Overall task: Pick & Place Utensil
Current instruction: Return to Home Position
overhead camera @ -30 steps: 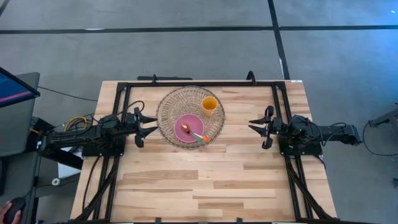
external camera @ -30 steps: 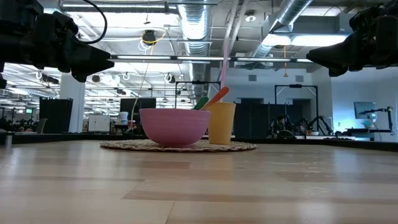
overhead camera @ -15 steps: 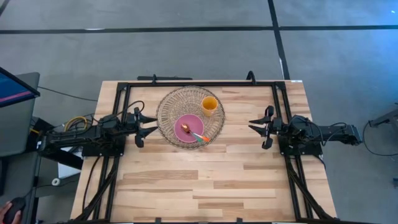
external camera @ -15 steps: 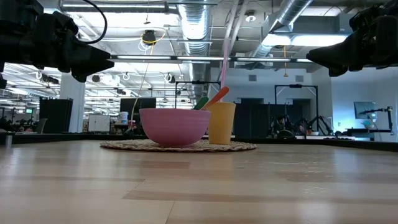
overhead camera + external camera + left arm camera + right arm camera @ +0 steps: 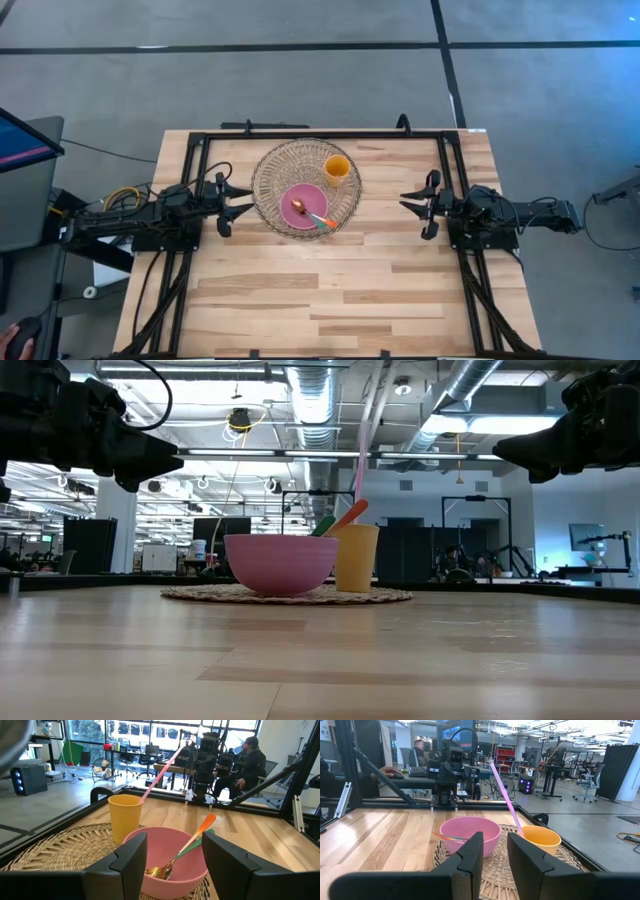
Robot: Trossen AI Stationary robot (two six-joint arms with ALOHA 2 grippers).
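Observation:
A pink bowl [image 5: 304, 205] stands on a round woven mat [image 5: 270, 175] at the table's far middle. Two utensils, one with an orange handle and one with a green handle [image 5: 319, 220], lie in the bowl, their gold ends at the bottom and their handles [image 5: 197, 834] leaning on the rim. A yellow cup [image 5: 337, 168] with a pink straw [image 5: 161, 769] stands beside the bowl on the mat. My left gripper [image 5: 247, 199] hovers open at the mat's left edge. My right gripper [image 5: 405, 201] hovers open, well right of the mat.
A black frame [image 5: 320, 133] runs along the table's far edge and down both sides. Bare wooden table [image 5: 330, 300] stretches from the mat to the near edge. Beyond the table a person [image 5: 249, 764] sits at a desk in the room.

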